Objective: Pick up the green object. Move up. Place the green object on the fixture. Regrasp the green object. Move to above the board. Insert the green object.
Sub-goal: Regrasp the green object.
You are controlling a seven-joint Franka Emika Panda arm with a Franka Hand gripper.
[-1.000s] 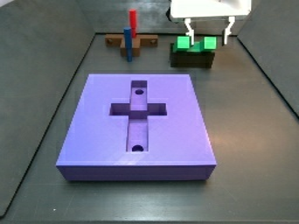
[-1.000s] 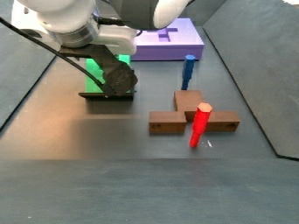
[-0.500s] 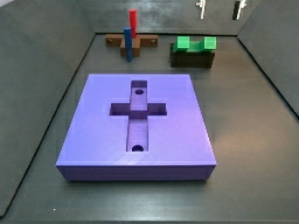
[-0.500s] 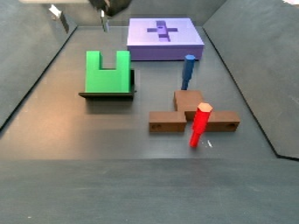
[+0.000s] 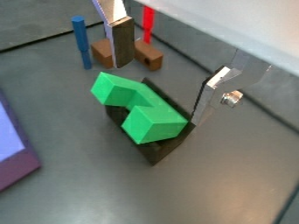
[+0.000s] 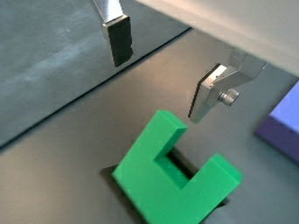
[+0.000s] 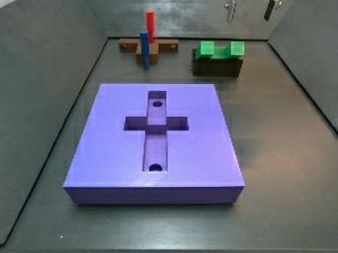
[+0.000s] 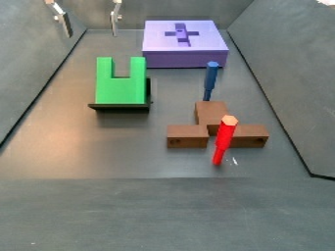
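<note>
one green object (image 8: 120, 80) on fixture (image 8: 124, 105) | gripper (image 6: 163, 70) above, apparently empty

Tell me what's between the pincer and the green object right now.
Nothing. In both wrist views the open pincer hangs above the green object on the fixture, with only bare air between its fingers and the block.

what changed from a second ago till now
The pincer rose clear of the green object; it now hangs open high above it, only its fingertips showing in both side views. The green object stays on the fixture. The board has not moved.
</note>
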